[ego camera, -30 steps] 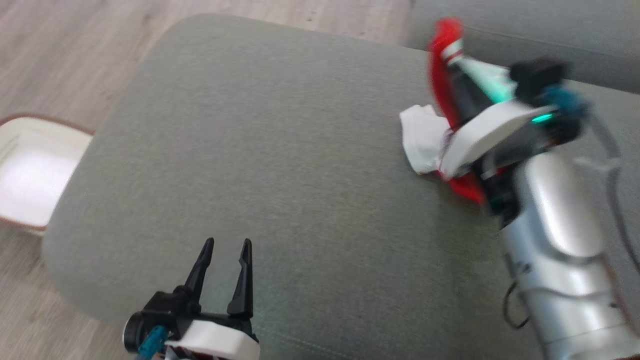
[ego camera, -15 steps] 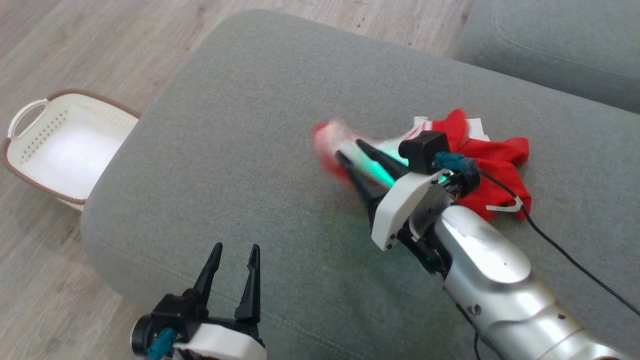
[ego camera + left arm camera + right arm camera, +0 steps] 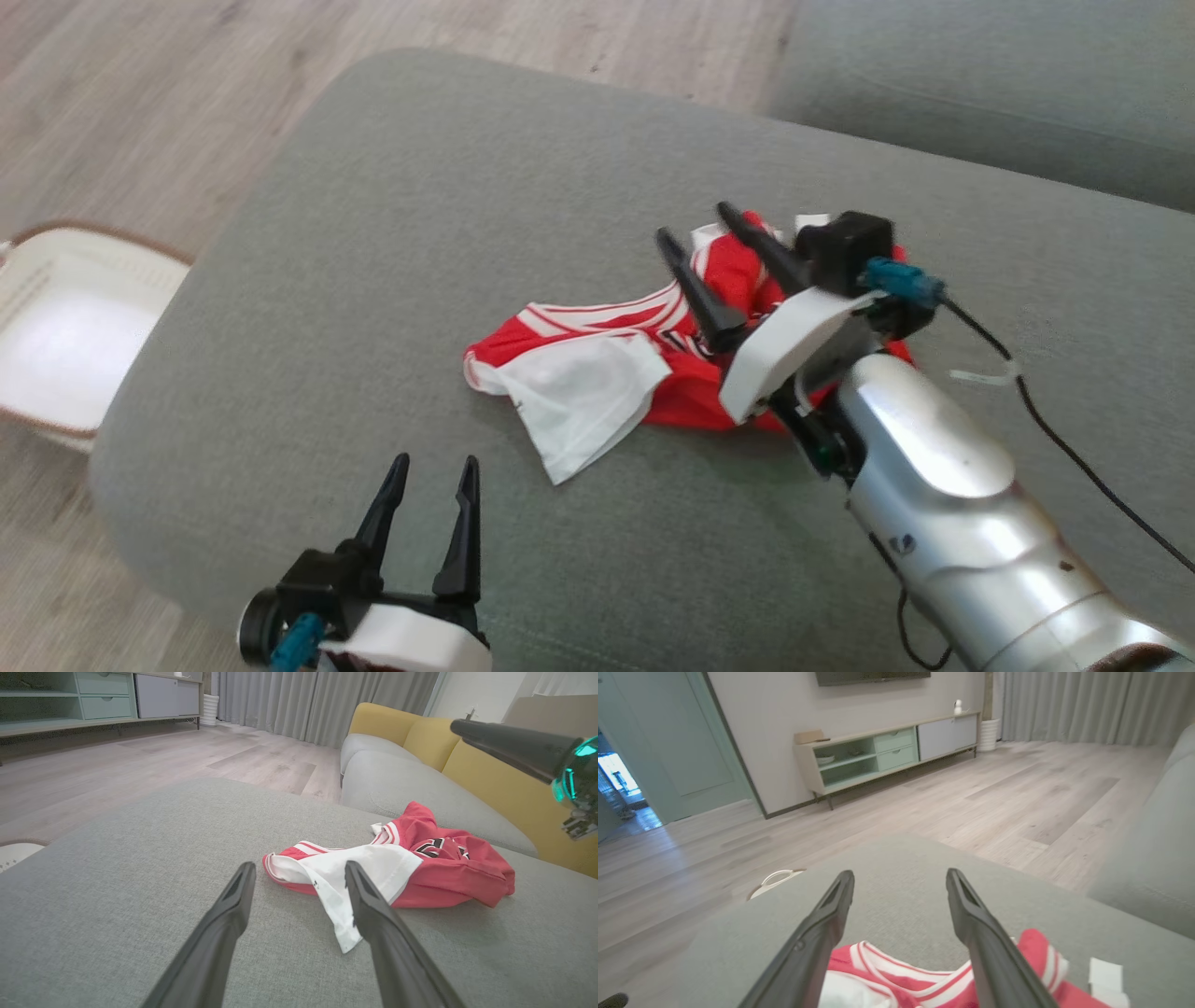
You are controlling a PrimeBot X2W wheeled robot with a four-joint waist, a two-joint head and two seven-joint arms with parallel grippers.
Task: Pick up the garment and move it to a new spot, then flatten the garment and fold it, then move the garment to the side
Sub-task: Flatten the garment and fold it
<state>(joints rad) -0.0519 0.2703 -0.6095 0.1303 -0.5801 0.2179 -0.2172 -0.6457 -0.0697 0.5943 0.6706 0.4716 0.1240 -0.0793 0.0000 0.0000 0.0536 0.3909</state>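
Lying crumpled on the cushion point(image 3: 420, 187), the garment point(image 3: 583, 373) looks light and limp.
Both left tool point(image 3: 435, 461) and right tool point(image 3: 693, 220) gape wide, empty; the striped hem point(image 3: 597, 315) seems best to pinch.

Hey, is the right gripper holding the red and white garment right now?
No, the right gripper hangs with its jaws open above the garment, which lies crumpled on the grey cushion.
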